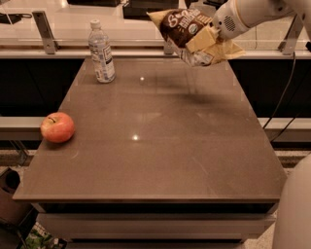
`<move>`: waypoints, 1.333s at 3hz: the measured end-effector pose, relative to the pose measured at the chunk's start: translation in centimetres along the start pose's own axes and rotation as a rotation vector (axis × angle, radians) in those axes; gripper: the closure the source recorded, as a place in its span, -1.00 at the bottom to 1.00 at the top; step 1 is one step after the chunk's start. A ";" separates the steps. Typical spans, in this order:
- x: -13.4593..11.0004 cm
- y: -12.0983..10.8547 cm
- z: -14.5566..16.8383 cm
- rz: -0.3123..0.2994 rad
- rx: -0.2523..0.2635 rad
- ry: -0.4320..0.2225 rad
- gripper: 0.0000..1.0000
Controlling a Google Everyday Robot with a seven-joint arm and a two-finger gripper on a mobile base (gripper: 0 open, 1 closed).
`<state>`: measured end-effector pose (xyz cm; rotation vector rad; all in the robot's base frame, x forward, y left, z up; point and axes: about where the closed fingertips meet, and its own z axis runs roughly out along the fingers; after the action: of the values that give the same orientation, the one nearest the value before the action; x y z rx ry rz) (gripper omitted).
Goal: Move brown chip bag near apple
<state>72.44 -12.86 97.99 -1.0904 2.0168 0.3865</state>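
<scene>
A brown tabletop fills the view, with your robot's white arm reaching in from the upper right. The claw hangs high over the far right part of the tabletop, clenched on the chip bag, which is lifted clear of the surface and tilted, its dark front with white lettering facing the camera and its silvery underside showing below. Holding it this high most likely keeps the bag from dragging on the way across. The apple, red with yellow patches, sits at the left edge of the tabletop, well apart from the bag and nearer the camera. A water bottle stands upright at the far left corner, beyond the apple and to the left of a straight line between bag and apple. You will probably need to carry the bag diagonally left and toward the camera, then lower it beside the apple without knocking it, since a round apple rolls easily.
</scene>
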 end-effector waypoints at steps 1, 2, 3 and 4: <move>0.0 2.6 -2.2 -0.022 -0.021 0.021 1.00; 0.7 5.6 -3.1 -0.041 -0.065 0.040 1.00; 1.5 8.5 -2.9 -0.078 -0.122 0.056 1.00; 2.1 11.4 -2.5 -0.126 -0.188 0.071 1.00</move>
<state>61.35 -8.87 96.82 -1.3573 1.9910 0.4852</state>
